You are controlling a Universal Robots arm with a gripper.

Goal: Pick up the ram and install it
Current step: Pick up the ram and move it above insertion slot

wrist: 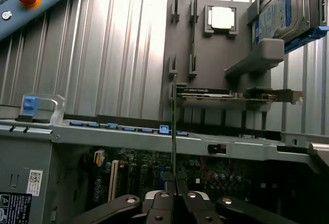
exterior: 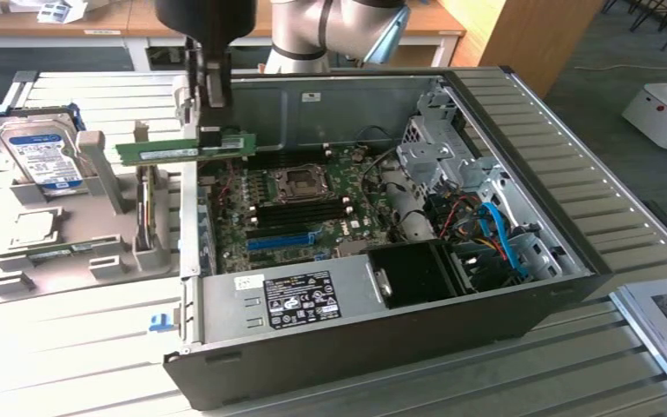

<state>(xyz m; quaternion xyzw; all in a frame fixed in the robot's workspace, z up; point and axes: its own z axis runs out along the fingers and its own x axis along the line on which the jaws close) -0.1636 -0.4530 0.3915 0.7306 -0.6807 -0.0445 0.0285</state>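
Gripper (exterior: pixel 212 129): clamped on the ram (exterior: pixel 177 150) near one end, above the computer case's (exterior: pixel 346 356) wall. Your risk: the stick tilts, misses the motherboard (exterior: pixel 299 213) slot.

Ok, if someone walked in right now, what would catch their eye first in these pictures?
The open computer case, its motherboard laid bare, dominates the exterior view. Above its edge on the exterior view's left, the gripper is shut on the green ram, holding it level in the air. Further to that side, a silver-and-blue hard drive stands in a grey holder.
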